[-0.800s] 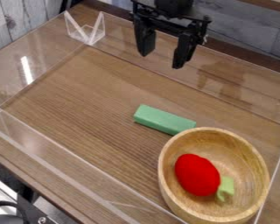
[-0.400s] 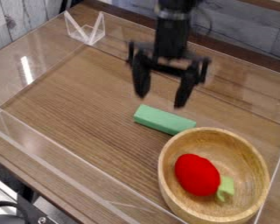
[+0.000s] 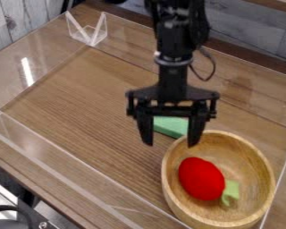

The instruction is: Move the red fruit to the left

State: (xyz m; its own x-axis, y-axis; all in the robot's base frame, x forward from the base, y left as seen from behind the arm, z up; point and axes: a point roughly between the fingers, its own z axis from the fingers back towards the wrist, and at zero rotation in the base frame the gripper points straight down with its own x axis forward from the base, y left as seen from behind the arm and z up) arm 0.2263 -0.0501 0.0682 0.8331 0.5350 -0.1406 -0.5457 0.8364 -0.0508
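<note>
The red fruit [image 3: 202,179] lies in the wooden bowl [image 3: 256,171], in the part of it nearer the bowl's left side in the view, its light green leafy end [image 3: 231,190] pointing toward the lower right. Bare bowl floor shows above the fruit and to its right, while its left side lies close to the bowl's wall, with only a narrow strip between. The bowl's rim runs all the way round it, and on the right the bowl sits near the edge of the bench [image 3: 62,125].

The end effector [image 3: 170,134] hangs over the bench just up and to the left of the bowl in the view, its two sides spread wide, with nothing held between them. The right side appears close to the bowl's upper rim; whether they touch, I cannot tell. Behind it, partly hidden, the green block [image 3: 171,126] shows between the two sides.

Left of the end effector, a broad stretch of bare wood reaches to the bench's left edge, giving open room for sideways travel. At the upper left, a small white wire-like object [image 3: 88,29] stands near the far edge, and dark cables [image 3: 14,210] lie beyond the bench's lower left edge.
</note>
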